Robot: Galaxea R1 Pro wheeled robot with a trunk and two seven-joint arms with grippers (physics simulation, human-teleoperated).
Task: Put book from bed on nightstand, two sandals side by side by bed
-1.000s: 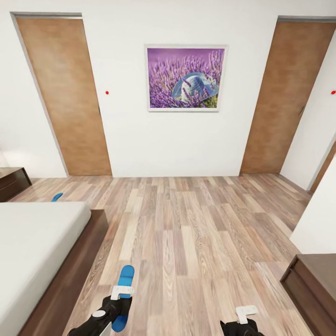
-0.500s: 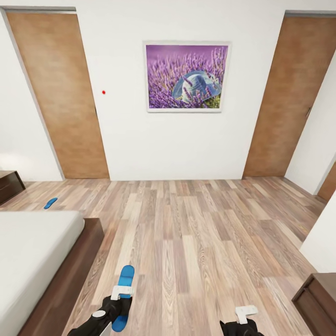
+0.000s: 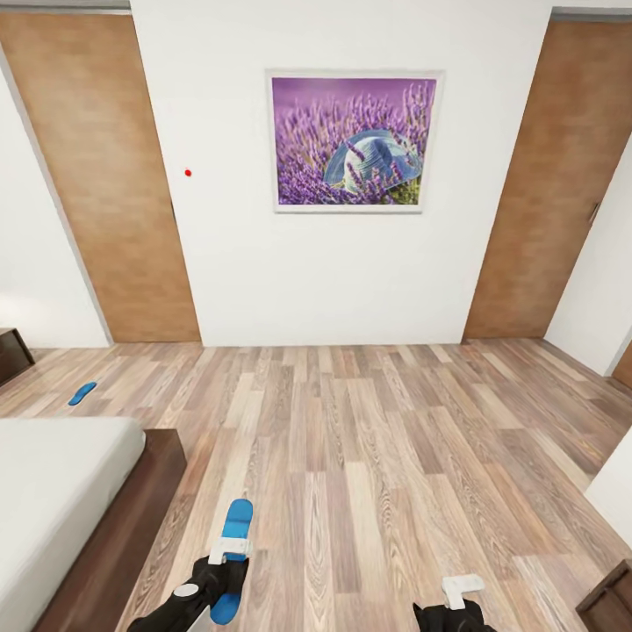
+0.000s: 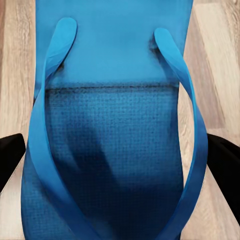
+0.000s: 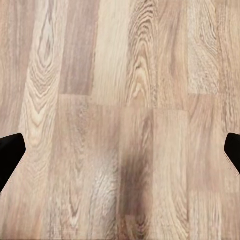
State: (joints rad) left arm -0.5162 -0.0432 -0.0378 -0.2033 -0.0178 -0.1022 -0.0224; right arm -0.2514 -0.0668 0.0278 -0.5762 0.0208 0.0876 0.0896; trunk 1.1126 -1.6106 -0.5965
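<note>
Nearest, the left gripper [image 3: 230,551] pinches one blue sandal [image 3: 233,549] above the floor [image 3: 369,456], while the right gripper [image 3: 463,586] is spread, holding nothing. Beside them sits the bed [image 3: 61,491]. Farther off, the other sandal [image 3: 82,392] lies near the nightstand [image 3: 12,351].

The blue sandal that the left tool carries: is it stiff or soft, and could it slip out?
The sandal looks thin and flat, so probably light and a little bendy. In the left wrist view its sole shows a fine dotted texture, which likely helps grip. Its thin straps seem soft and may flex if pushed.
</note>
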